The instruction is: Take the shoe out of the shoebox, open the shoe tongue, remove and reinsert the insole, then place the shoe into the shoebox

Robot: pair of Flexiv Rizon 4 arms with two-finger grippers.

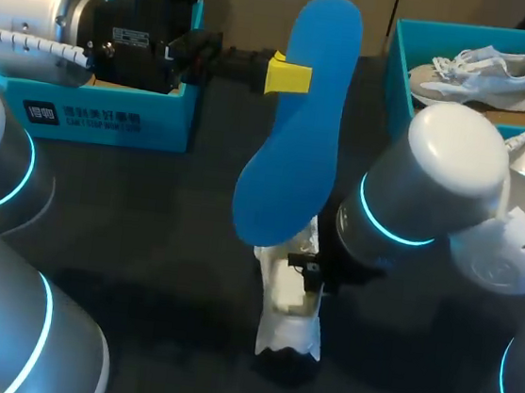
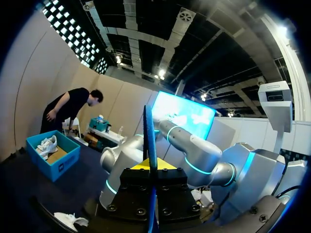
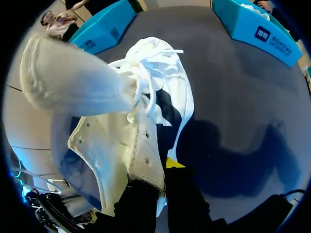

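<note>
— Over the middle of the table, what's that blue thing up in the air?

— It's the insole (image 1: 290, 162). The left gripper (image 1: 288, 76) has it pinched between both fingers, partway along its length. It's tipped a bit, with its long line running from the far end, up high, down to the near end well above the shoe (image 1: 289, 299). The left wrist view shows the insole (image 2: 149, 131) edge-on, a thin blade rising out of the clamped gripper (image 2: 151, 167).

— And the shoe?

— It's white, and well below the insole's lower end, out of the box. It lies lengthwise, near to far, on or just over the dark table (image 1: 144, 240); I can't tell if it's touching. From above I can't say which end is the toe.

— Is anything holding it?

— The right gripper (image 1: 316, 269) is closed on its side wall. Up close, the gripper (image 3: 163, 170) has the edge of the shoe (image 3: 160, 87) between its fingers, and the laces lie ahead of them.

— What else is around?

— The left box (image 1: 101, 116) is at the far left, partly hidden by the left arm. The right box (image 1: 400, 70) is at the far right, with a second shoe (image 1: 481, 70) lying in it. Both boxes stand well apart from the white shoe.
</note>
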